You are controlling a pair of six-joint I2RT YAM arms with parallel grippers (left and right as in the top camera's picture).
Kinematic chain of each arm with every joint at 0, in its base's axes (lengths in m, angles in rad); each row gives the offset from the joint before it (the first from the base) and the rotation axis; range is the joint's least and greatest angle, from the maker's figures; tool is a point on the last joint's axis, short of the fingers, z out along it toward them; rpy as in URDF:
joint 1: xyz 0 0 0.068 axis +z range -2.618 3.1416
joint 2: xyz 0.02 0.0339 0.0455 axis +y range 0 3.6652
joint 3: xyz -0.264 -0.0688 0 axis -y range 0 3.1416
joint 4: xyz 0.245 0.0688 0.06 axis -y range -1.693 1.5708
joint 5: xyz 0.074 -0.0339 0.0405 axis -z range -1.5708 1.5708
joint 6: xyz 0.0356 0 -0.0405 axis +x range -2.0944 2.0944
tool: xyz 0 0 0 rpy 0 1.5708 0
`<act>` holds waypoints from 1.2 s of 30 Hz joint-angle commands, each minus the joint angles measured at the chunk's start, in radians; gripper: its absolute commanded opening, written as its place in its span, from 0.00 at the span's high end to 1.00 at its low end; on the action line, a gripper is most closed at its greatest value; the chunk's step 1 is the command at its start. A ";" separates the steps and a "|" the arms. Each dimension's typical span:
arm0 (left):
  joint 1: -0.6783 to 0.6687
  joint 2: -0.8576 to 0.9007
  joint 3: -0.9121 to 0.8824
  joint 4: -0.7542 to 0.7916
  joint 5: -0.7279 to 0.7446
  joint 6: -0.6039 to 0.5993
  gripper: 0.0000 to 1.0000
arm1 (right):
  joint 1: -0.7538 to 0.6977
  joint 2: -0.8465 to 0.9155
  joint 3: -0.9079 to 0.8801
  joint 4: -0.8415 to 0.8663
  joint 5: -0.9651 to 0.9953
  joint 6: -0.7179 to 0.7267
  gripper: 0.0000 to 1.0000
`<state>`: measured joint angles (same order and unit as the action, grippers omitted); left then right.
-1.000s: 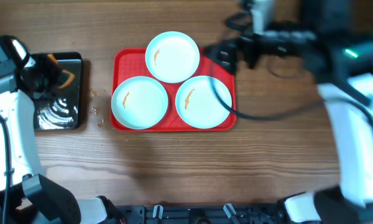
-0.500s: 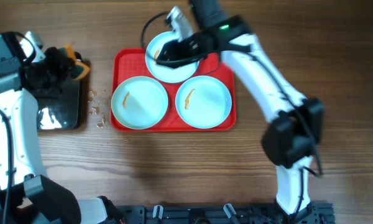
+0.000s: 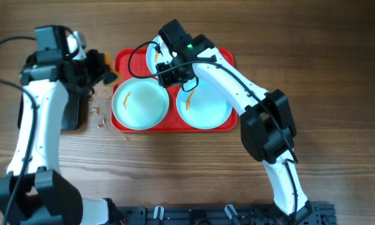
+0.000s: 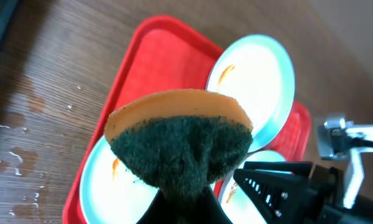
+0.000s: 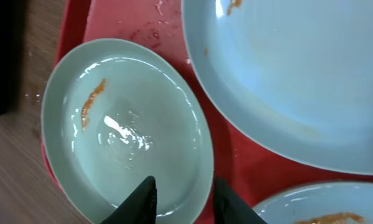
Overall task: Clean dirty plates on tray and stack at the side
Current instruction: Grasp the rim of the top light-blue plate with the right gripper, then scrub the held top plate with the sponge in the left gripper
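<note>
Left claw clamped on green-and-orange sponge, at the 10 o'clock corner of the red tray. Right claw hovers above the rim of a wet, smeared plate near tray centre; it's not pinching yet. All three plates on tray: 12, 8, 4 o'clock.

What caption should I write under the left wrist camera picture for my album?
The left gripper holds an orange-and-green sponge, with smeared plates on the red tray beyond.
</note>
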<state>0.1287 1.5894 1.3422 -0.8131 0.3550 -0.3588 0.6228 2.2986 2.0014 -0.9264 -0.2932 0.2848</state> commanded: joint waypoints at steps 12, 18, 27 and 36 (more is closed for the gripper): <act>-0.071 0.109 0.010 -0.008 -0.096 0.015 0.96 | 0.014 0.077 -0.034 -0.011 0.058 0.006 0.72; -0.071 0.109 0.010 -0.018 -0.174 0.015 0.96 | 0.028 0.083 -0.034 -0.014 0.057 0.006 0.73; -0.071 0.109 0.010 -0.019 -0.174 0.015 0.96 | 0.040 0.084 -0.116 0.049 0.062 0.006 0.75; -0.073 0.109 0.009 -0.052 -0.174 0.016 0.96 | 0.040 0.084 -0.119 0.080 0.063 0.006 0.96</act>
<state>0.0589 1.6920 1.3422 -0.8448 0.1940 -0.3561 0.6617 2.3585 1.8870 -0.8516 -0.2443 0.2928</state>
